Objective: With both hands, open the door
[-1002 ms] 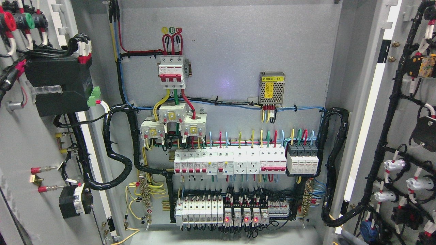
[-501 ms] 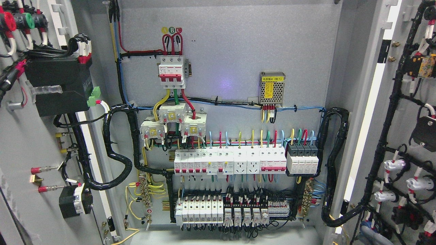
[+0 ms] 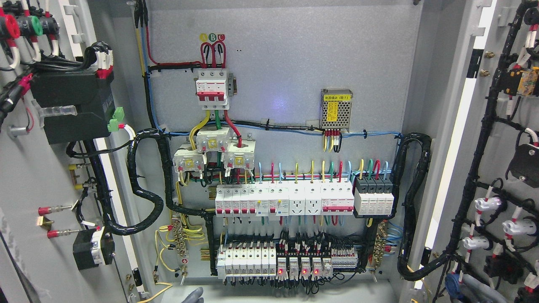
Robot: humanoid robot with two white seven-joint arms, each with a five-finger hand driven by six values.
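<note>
The left door [image 3: 38,176] is standing swung open at the frame's left edge, wiring showing on its inside. A grey fingertip [image 3: 191,293] is poking up at bottom centre-left; whose hand, and whether open or closed, I cannot tell. The right door [image 3: 492,168] is hanging open too. A hand rising risks snagging the loose yellow wires [image 3: 162,252].

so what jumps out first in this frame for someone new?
Both cabinet doors stand wide open, the left door and right door lined with wiring, framing the back panel. There the red-and-white main breaker sits top centre over the long breaker row, and three red indicator lights glow in the bottom row. A grey fingertip pokes in at the bottom edge.
</note>
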